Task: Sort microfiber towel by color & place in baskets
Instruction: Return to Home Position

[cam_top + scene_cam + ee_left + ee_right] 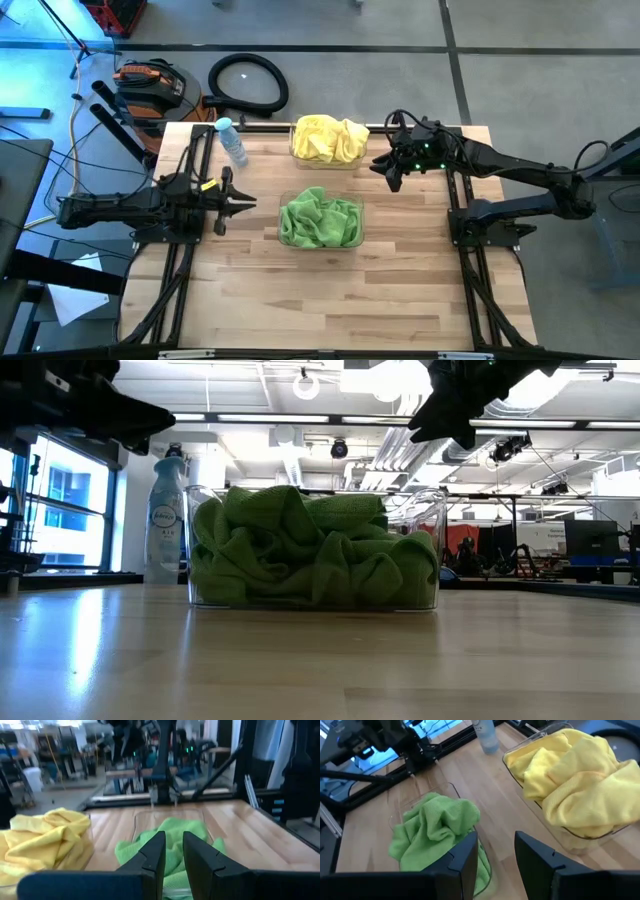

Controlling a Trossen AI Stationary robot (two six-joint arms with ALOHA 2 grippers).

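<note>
A heap of green microfiber towels [320, 220] fills the clear basket [358, 238] at the table's middle. Yellow towels [328, 138] fill a second clear basket [295, 152] at the far edge. My left gripper [248, 203] hangs left of the green basket, pointing level at it, its fingers [173, 836] a little apart with nothing between them. My right gripper [390, 172] hangs above the table to the right of the yellow basket, slanting down toward the left; it stands open [495, 836] and holds nothing. Both heaps rise above their baskets' rims.
A clear spray bottle with a blue cap [232, 140] stands at the far left, left of the yellow basket. Bare wood lies toward the table's near edge [320, 310]. Black frame rails run along the table's left and right sides.
</note>
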